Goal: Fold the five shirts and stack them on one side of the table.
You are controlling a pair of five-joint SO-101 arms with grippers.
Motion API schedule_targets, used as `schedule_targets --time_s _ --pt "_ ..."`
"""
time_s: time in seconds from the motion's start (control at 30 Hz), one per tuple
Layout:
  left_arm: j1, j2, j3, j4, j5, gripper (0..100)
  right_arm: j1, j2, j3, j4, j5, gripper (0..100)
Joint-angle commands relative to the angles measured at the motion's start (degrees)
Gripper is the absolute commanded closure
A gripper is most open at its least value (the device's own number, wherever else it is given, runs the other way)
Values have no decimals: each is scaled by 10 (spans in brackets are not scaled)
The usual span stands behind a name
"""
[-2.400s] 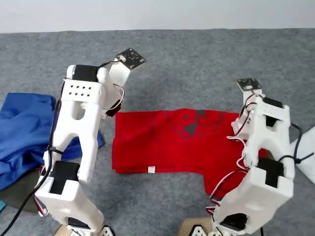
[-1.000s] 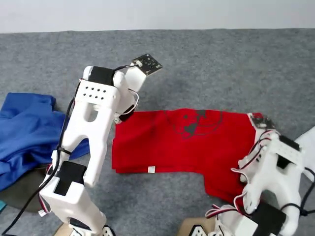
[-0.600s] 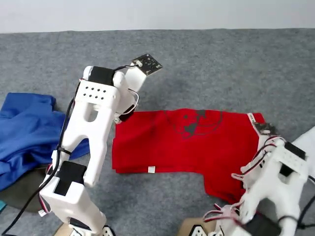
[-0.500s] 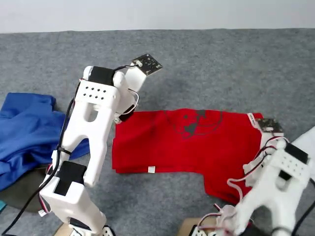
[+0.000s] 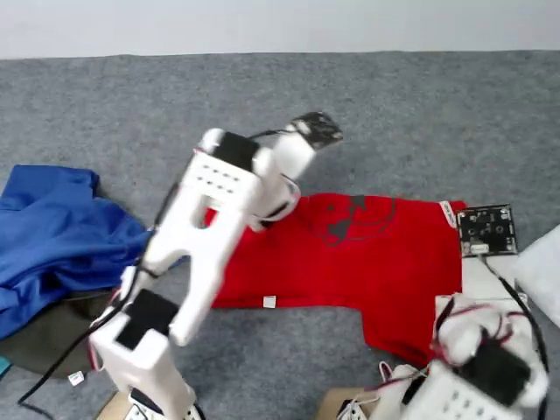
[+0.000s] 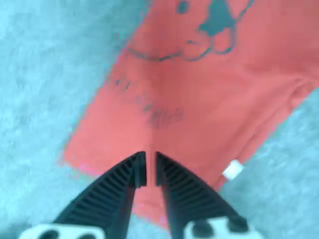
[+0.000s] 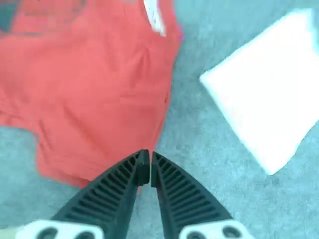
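Note:
A red shirt (image 5: 350,254) with a dark print lies partly folded on the grey carpet, mid-table. My left arm (image 5: 227,184) stretches over its left part. In the left wrist view, the left gripper (image 6: 146,162) hangs slightly open and empty above the red shirt (image 6: 199,99), near the printed chest. My right arm (image 5: 481,350) sits low at the front right. The right gripper (image 7: 146,158) is shut and empty over the side edge of the red shirt (image 7: 89,89). A crumpled blue shirt (image 5: 52,236) lies at the far left.
A dark garment (image 5: 39,328) peeks out under the blue shirt. A white folded cloth (image 7: 269,94) lies on the carpet right of the red shirt, also at the right edge of the high view (image 5: 544,262). Bare carpet (image 5: 394,114) stretches behind the shirt.
The left arm swung right, from the red shirt's left corner to over its body. The right arm drew back from the shirt's right side toward the table's front.

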Motion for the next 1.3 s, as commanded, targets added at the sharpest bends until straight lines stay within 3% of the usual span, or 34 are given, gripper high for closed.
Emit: schedule_targets --time_s 0.0,0.2,0.4,1.07,1.27 --pt "64 21 -20 -25 41 902 -47 -2 -117 47 -51 980" --pt "160 66 -20 -56 43 898 -131 39 -273 103 -127 980" --pt "217 101 -65 -54 44 830 -164 52 -329 103 -149 980" --pt "368 396 -502 82 18 796 -167 53 -328 103 -180 979" --pt "389 420 -541 96 18 761 -167 54 -319 102 -180 979"
